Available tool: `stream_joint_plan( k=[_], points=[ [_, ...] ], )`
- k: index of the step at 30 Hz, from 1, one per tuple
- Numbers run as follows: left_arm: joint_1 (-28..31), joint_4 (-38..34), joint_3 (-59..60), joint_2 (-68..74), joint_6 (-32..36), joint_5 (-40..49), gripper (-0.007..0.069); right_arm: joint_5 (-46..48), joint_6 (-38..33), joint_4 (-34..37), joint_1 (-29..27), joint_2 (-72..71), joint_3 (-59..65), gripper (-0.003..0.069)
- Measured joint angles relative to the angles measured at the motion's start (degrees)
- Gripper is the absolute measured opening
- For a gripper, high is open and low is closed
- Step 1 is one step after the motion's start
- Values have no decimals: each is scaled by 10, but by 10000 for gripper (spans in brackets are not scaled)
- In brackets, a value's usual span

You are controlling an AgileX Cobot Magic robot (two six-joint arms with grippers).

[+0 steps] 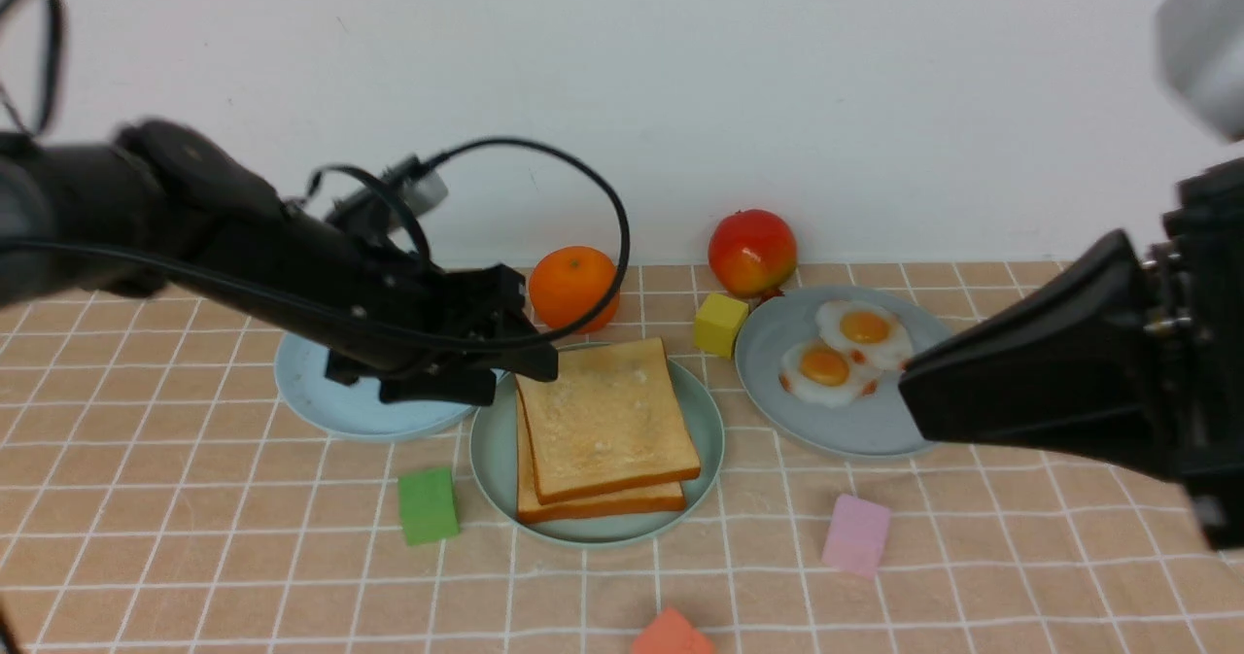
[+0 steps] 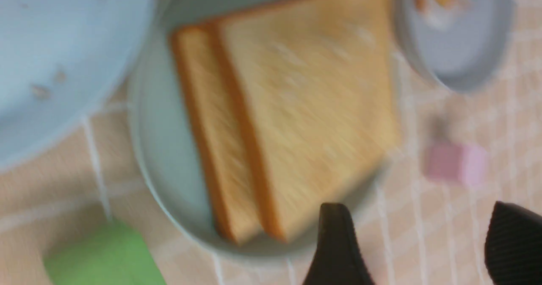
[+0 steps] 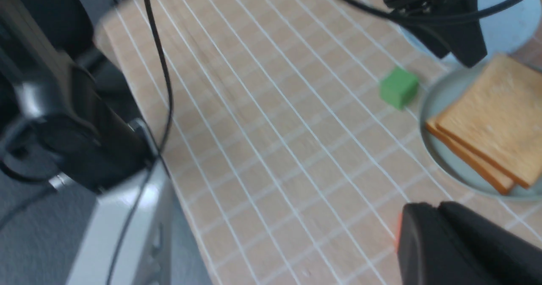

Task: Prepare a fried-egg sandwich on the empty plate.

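Observation:
The mint-green plate [image 1: 491,450] sits at the table's middle. Two toast slices [image 1: 603,421] lie stacked on it, the top one shifted back; nothing shows between them. Two fried eggs [image 1: 841,353] lie on the grey-blue plate [image 1: 855,426] to the right. My left gripper [image 1: 520,377] is open and empty, above the stack's back-left corner. In the left wrist view its fingers [image 2: 334,242] stand wide apart past the toast [image 2: 305,115] and plate [image 2: 165,149]. My right gripper [image 1: 909,396] is shut and empty, above the grey-blue plate's front right edge; it also shows in the right wrist view [image 3: 423,221].
An empty light blue plate [image 1: 340,401] lies at left under my left arm. An orange [image 1: 573,288], a red apple [image 1: 751,251] and a yellow block [image 1: 721,324] stand at the back. Green [image 1: 428,505], pink [image 1: 856,534] and orange-red [image 1: 671,635] blocks lie in front.

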Motion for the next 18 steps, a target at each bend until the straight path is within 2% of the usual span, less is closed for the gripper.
stream_joint_plan(
  k=[4,7,10,11,18],
  points=[
    [0,57,2,-91,-28,72,417,-38,2,-1,0,-58,50,66],
    [0,95,17,-170,-62,116,358,-97,2,-23,0,-123,119,69],
    [0,127,63,-319,-99,150,232,-192,2,-40,0,-214,223,72],
    [0,128,66,-327,-101,151,225,-192,2,-40,0,-219,229,72],
    [0,164,168,-644,-202,173,-13,-307,2,-17,0,-357,379,80]
  ],
)
